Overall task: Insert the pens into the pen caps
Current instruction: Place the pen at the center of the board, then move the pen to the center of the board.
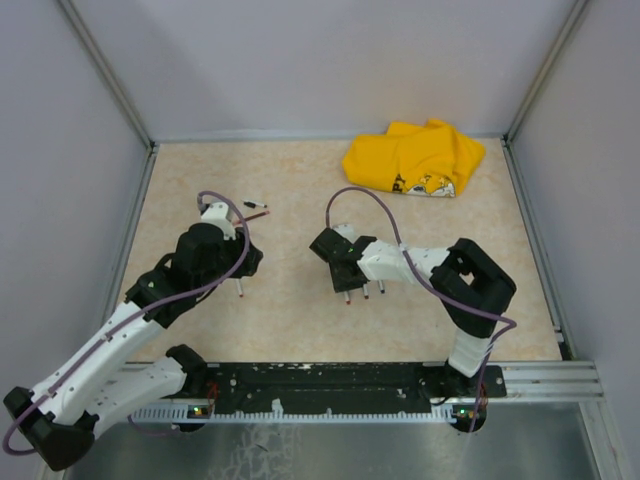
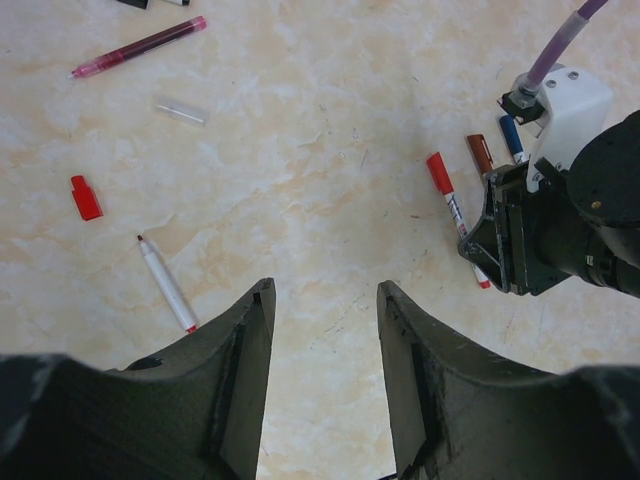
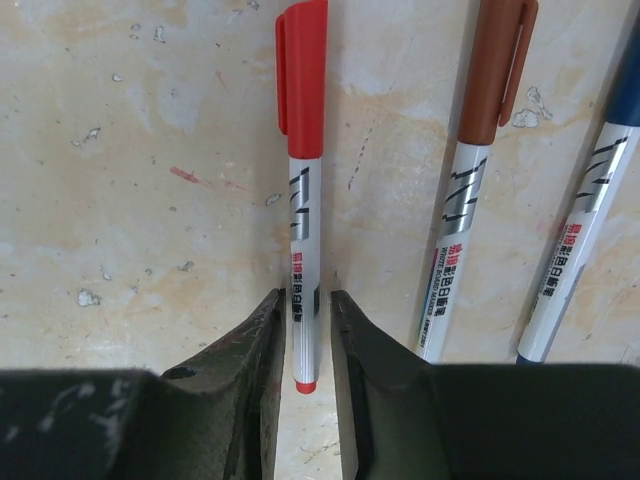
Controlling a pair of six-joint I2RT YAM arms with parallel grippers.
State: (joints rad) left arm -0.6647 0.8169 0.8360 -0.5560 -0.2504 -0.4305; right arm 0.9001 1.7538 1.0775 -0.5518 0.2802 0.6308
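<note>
My right gripper (image 3: 305, 300) stands open, its jaws close on either side of a red-capped pen (image 3: 302, 200) that lies flat on the table; a thin gap shows at the right finger. A brown-capped pen (image 3: 470, 190) and a blue-capped pen (image 3: 585, 230) lie beside it. My left gripper (image 2: 322, 300) hangs open and empty above bare table. In the left wrist view an uncapped white pen (image 2: 167, 285) lies to its left, with a loose red pen cap (image 2: 86, 197) beyond. In the top view the left gripper (image 1: 252, 265) and right gripper (image 1: 345, 275) sit mid-table.
A pinkish-red pen (image 2: 140, 47) and a clear cap (image 2: 181, 110) lie further out in the left wrist view. A crumpled yellow cloth (image 1: 415, 158) rests at the back right. Grey walls close in the table (image 1: 300, 330) on three sides.
</note>
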